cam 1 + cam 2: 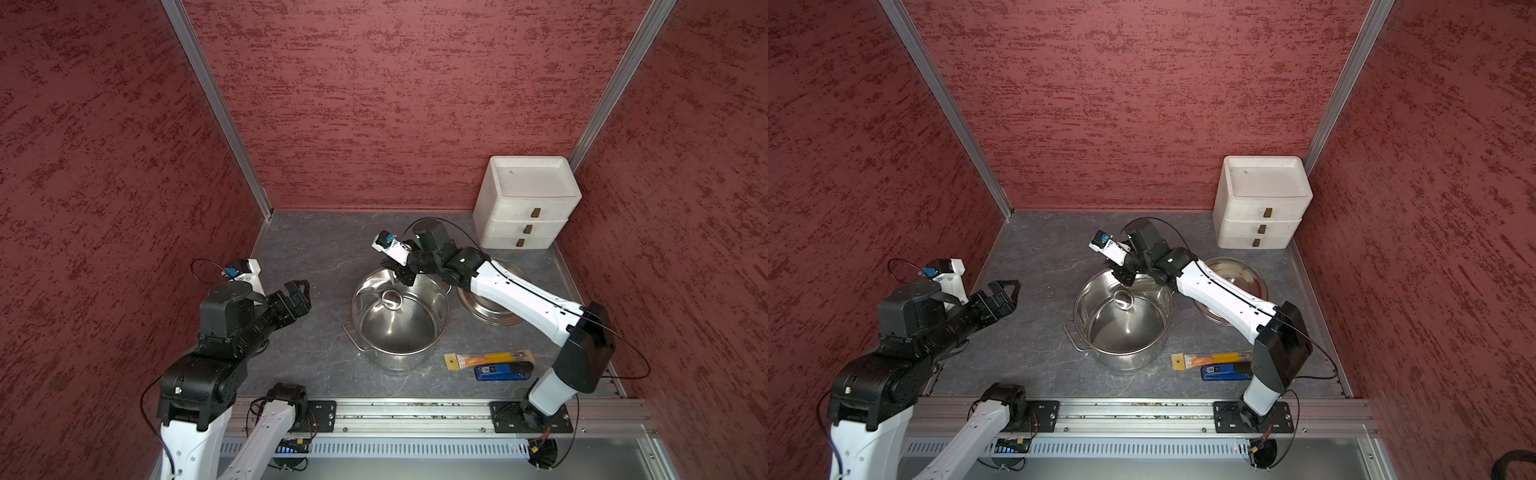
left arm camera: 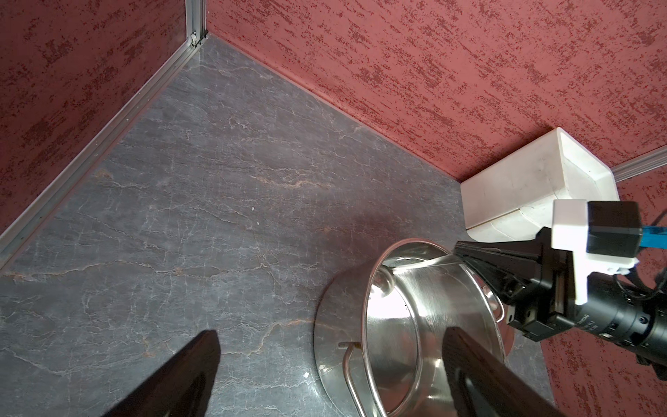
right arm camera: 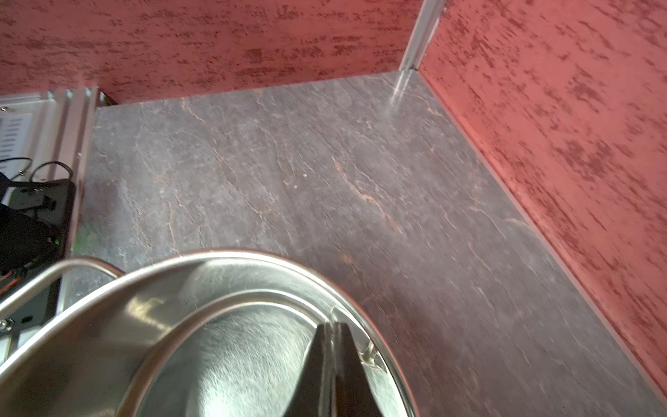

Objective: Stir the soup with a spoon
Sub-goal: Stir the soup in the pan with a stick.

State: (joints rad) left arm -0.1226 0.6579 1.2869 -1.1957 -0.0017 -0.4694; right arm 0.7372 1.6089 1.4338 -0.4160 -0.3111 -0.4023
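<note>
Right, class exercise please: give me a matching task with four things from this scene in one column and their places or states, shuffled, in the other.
Column one
1. spoon
2. lid
3. white drawer unit
4. left tool

Column two
A. open, holding nothing, left of the pot
B. back right corner of the table
C. lying on the table, right of the pot
D. bowl inside the pot, handle gripped by the right tool

Pairs: 1-D, 2-C, 3-B, 4-A
</note>
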